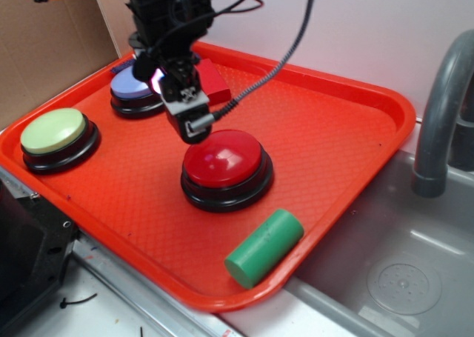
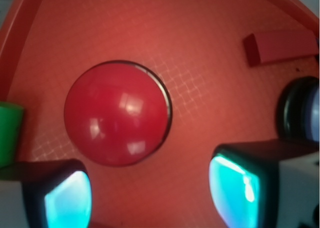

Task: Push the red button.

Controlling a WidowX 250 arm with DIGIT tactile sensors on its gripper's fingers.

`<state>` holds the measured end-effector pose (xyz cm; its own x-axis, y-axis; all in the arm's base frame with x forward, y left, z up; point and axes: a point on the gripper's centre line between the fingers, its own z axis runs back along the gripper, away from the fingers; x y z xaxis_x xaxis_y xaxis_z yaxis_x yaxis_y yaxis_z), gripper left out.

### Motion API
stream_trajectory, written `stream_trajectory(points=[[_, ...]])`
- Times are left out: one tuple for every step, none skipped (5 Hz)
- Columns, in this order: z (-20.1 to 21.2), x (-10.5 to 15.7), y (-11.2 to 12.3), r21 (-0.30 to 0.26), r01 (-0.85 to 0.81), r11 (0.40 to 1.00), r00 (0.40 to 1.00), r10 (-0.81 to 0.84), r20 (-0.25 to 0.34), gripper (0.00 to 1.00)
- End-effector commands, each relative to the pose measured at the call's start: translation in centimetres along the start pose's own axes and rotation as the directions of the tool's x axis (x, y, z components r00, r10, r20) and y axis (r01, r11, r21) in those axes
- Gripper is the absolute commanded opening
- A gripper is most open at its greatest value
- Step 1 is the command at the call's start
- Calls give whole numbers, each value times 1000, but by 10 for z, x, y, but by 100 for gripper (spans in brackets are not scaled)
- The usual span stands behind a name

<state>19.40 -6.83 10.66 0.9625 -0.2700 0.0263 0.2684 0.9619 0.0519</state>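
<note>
Red button (image 1: 224,162) sits mid-tray, bare tray (image 1: 348,141) floor all round it. Gripper (image 1: 194,127) hangs just above its back edge, fingers (image 2: 67,198) spread, nothing between. Green cylinder (image 1: 264,247) lies near the tray's front rim.

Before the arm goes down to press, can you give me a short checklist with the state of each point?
1. Red button in view, unobstructed: ok.
2. Claw over the dome: not ok; it sits at the far-left edge, not centred.
3. Claw touching the button: cannot tell.
4. Claw spread: open in the wrist view, ok only if one finger lands on the dome.
5. Green cylinder and small red block clear of the path: ok.
</note>
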Motion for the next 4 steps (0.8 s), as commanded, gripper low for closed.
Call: stream_trajectory(points=[[38,4,1,-10,-94,996,995,94,33,100],[47,4,5,-3,-120,993,993,120,18,100],[55,1,9,8,-139,990,990,138,16,100],[60,1,12,13,-143,990,990,142,13,100]])
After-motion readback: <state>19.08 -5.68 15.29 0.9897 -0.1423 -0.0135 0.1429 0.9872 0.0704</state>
